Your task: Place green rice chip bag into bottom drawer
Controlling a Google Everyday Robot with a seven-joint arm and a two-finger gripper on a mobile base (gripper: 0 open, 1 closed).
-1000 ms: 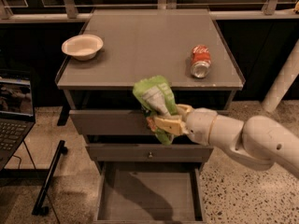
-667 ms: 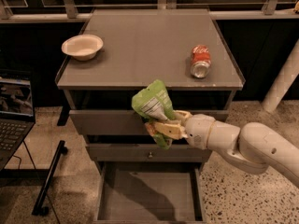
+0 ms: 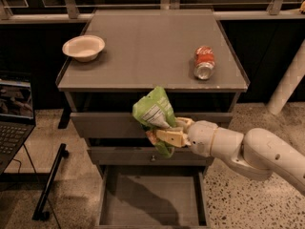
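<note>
While above bottom drawer, gripper around bag

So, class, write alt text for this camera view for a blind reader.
A robot arm's tool grips a crumpled green rice chip bag in front of a grey cabinet, above its open bottom drawer. A white bowl and a tipped red soda can sit on top.

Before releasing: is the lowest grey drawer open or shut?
Open: the wide grey bottom drawer is pulled out, floor showing, below the claw holding the crumpled light-green foil bag.
</note>
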